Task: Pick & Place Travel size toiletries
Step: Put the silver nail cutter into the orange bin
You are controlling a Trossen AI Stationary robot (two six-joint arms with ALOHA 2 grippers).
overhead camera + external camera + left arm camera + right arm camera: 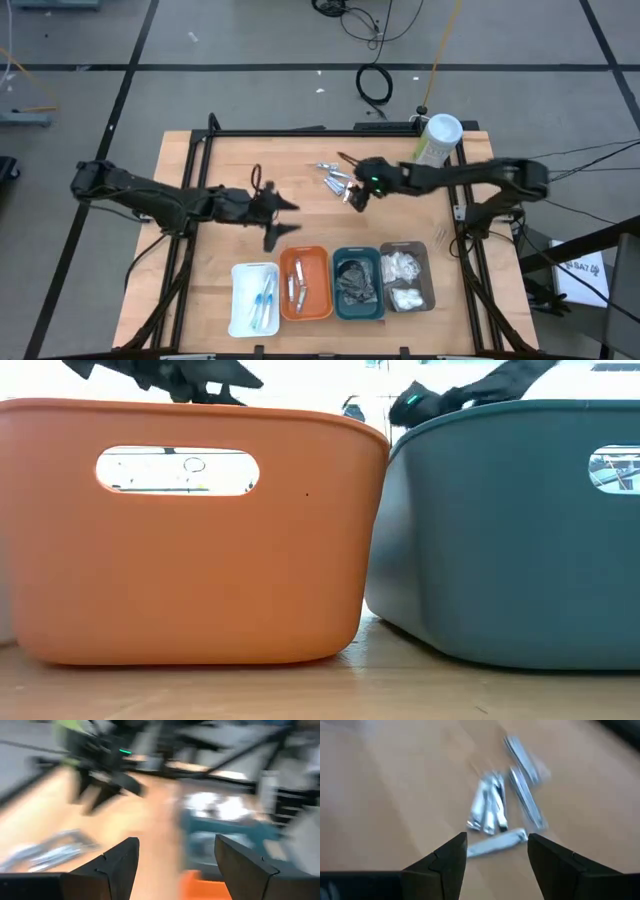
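1. The right hand (pixel 357 196) hovers over the tabletop (pixel 200 250) beyond the teal tray (pixel 306 285), right at the near edge of the loose heap of silvery travel-size toiletries (pixel 335 178); its fingers stand parted with nothing between them.
2. The left hand (pixel 277 215) sits just beyond the orange tray's far-left corner, fingers spread wide and empty — it looks clear of the work.
3. To do this pick well, I would bring the right hand down so the fingers straddle a single piece — the one lying crosswise (pixel 496 843) nearest its fingers looks easiest. Closing across its narrow width should keep the neighbours from being dragged along.
4. The piece presumably belongs in the orange tray, which already holds similar silvery pieces (pixel 296 282); the carry is short, but the left hand lies near that path.
5. Hard to make out: how many pieces make up the heap, and whether any overlap.
6. From table height the orange tray and the teal tray (pixel 520 530) block nearly everything, so the gap between hand and tabletop cannot be judged.
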